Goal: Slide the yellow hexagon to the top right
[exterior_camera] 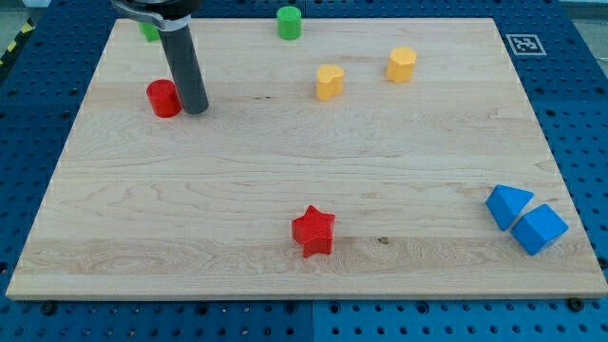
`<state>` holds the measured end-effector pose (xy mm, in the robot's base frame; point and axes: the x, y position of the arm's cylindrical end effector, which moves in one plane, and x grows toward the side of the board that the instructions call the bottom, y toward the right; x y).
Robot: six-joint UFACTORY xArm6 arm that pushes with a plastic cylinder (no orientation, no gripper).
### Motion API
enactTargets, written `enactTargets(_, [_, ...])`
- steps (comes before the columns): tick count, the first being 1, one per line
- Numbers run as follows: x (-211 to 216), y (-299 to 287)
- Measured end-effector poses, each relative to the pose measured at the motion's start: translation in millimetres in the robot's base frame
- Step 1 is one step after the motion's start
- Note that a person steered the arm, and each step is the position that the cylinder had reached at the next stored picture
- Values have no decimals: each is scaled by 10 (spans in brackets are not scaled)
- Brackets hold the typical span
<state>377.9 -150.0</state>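
The yellow hexagon (402, 64) lies on the wooden board (285, 161) in the upper right part, some way left of and below the top right corner. A yellow heart-like block (330, 82) lies just to its lower left. My tip (196, 110) rests on the board in the upper left part, far to the left of the yellow hexagon. It stands right beside a red cylinder (163, 98), on that block's right side.
A green cylinder (289, 22) stands at the top edge. Another green block (149, 30) is partly hidden behind the rod at the top left. A red star (313, 230) lies at the bottom centre. Two blue blocks (508, 205) (540, 228) sit at the bottom right. A printed marker (524, 43) is off the top right corner.
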Motion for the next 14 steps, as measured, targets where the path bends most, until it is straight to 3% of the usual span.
enactTargets(4, [-418,-328])
enactTargets(6, [-1164,405])
enactTargets(8, [-1145,1609])
enactTargets(9, [-867,2121])
enactTargets(10, [-553,2280])
enactTargets(14, [-531,2939])
